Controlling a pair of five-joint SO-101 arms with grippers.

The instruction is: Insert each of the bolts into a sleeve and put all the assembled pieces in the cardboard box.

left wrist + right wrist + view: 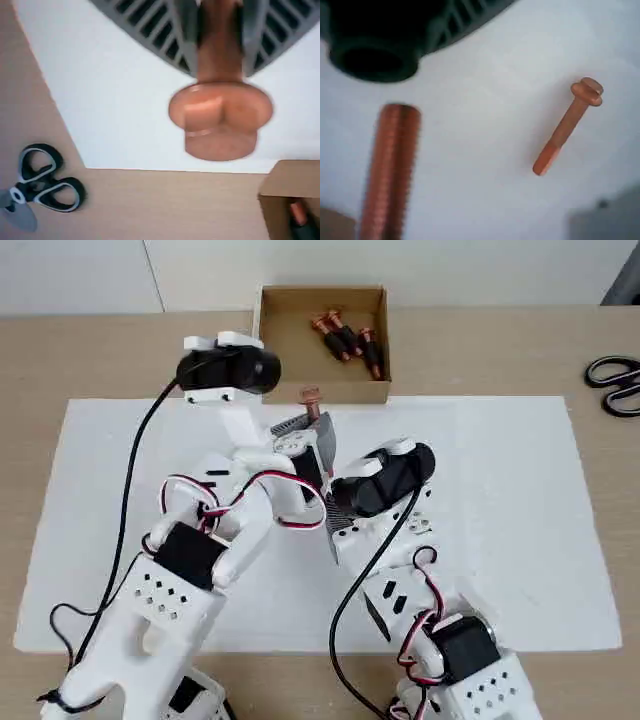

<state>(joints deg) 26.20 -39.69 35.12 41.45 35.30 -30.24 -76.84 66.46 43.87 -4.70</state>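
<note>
Some finished pieces (345,337) lay in the cardboard box (350,391). The left pincer (220,55) was clamped on a bolt (220,120) just beside the box. A black sleeve (370,57) sat by the right pincer (338,518); I could not tell its grip. A loose bolt (567,125) lay on the white sheet (500,490), so work was left.

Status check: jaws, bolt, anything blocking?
Left jaws shut on bolt, head out. Right jaws shut on black sleeve, thread end beside its mouth, not in. Loose bolt on white sheet; three pieces in cardboard box. Nothing blocking.
</note>
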